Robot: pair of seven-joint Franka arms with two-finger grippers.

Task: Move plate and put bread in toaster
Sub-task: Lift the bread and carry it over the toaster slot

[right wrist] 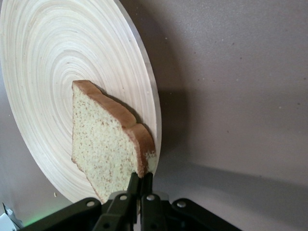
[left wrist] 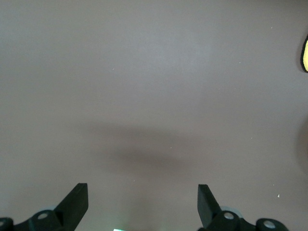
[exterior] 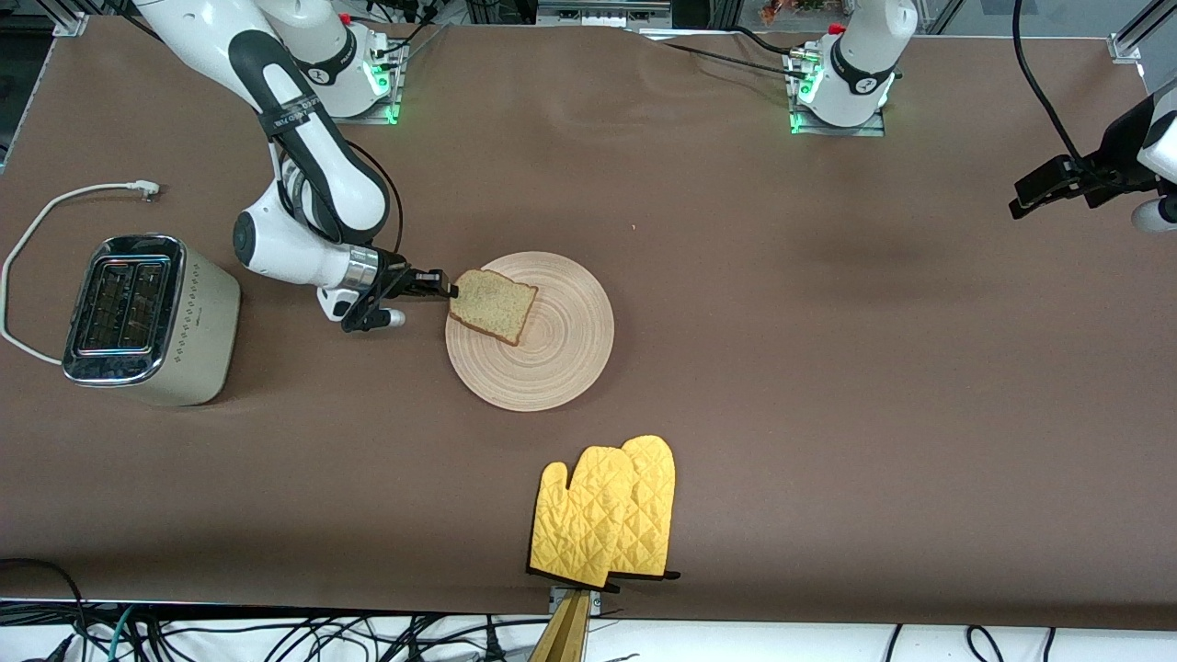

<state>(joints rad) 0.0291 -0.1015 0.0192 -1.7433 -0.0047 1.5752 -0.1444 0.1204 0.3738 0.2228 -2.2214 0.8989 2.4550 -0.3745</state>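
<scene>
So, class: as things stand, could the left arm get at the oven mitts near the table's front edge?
Probably yes. The left tool hangs open over bare table at its own end, holding nothing, and nothing stands between it and the yellow oven mitts. The right tool is busy, shut on the bread at the plate.

Front view: looked down from high across the tabletop (exterior: pixel 828 386), facing both robot bases, far off enough to take in nearly the whole surface.
Right wrist view: sat just above the right claw (right wrist: pixel 139 185), looking along its fingers, very near the bread (right wrist: pixel 106 144) and plate (right wrist: pixel 57 57) ahead of the claw.
Left wrist view: rode above the left claw (left wrist: pixel 142 202), facing straight down at bare tabletop below the claw.
Shared, front and right wrist: plate, bread, right claw.
Shared, front and left wrist: brown tabletop, an edge of the yellow mitt (left wrist: pixel 305 53).
</scene>
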